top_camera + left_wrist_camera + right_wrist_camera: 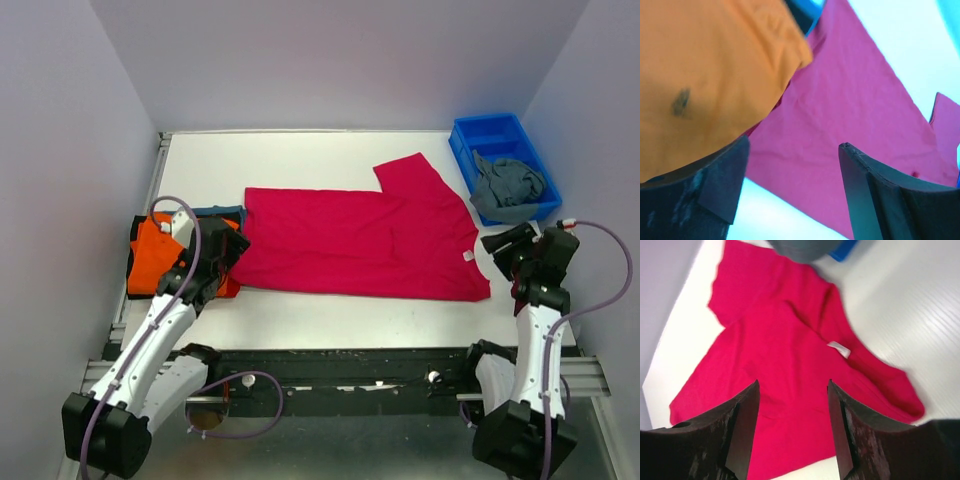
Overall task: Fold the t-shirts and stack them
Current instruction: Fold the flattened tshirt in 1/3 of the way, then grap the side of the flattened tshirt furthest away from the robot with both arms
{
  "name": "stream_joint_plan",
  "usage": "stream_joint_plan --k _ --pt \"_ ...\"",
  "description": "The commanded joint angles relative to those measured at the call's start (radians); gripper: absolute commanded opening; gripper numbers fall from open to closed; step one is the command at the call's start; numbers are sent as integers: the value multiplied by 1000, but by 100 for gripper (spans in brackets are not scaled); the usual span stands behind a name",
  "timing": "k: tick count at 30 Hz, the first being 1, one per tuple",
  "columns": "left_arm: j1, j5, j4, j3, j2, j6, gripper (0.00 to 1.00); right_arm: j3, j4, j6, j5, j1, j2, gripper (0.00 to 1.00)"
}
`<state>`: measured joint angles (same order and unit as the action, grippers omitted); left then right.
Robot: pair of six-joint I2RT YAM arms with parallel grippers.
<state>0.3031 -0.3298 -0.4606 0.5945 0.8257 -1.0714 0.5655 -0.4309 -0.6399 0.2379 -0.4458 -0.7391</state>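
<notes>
A large crimson-pink t-shirt (360, 240) lies spread flat across the middle of the table, one sleeve pointing to the back; it also shows in the left wrist view (850, 110) and the right wrist view (785, 355). A folded orange t-shirt (155, 255) lies on top of a stack at the left edge, with blue and black cloth (222, 211) showing at its back edge; it also shows in the left wrist view (705, 75). A grey-blue t-shirt (508, 183) is bunched in the bin. My left gripper (228, 250) is open and empty over the crimson shirt's left edge. My right gripper (498, 245) is open and empty beside the shirt's right end.
A blue plastic bin (500, 135) stands at the back right of the white table (300, 155). Grey walls close in the left, back and right sides. A black rail runs along the near edge between the arm bases.
</notes>
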Motion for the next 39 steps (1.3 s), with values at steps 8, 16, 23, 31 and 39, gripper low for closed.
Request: stream_joint_plan --k 8,16,23,31,39 --pt "2 -77 37 318 312 304 85 227 156 85 -93 344 -322 61" --pt "-54 -12 281 485 689 326 71 416 219 121 -141 429 -627 58" --pt "-137 43 209 729 970 347 71 814 97 193 -169 446 -1007 58" --pt "-191 126 221 826 1102 360 71 1386 -185 240 -308 475 -1484 57" --pt "-216 201 194 915 1184 364 71 1906 -431 253 -342 472 -1803 63"
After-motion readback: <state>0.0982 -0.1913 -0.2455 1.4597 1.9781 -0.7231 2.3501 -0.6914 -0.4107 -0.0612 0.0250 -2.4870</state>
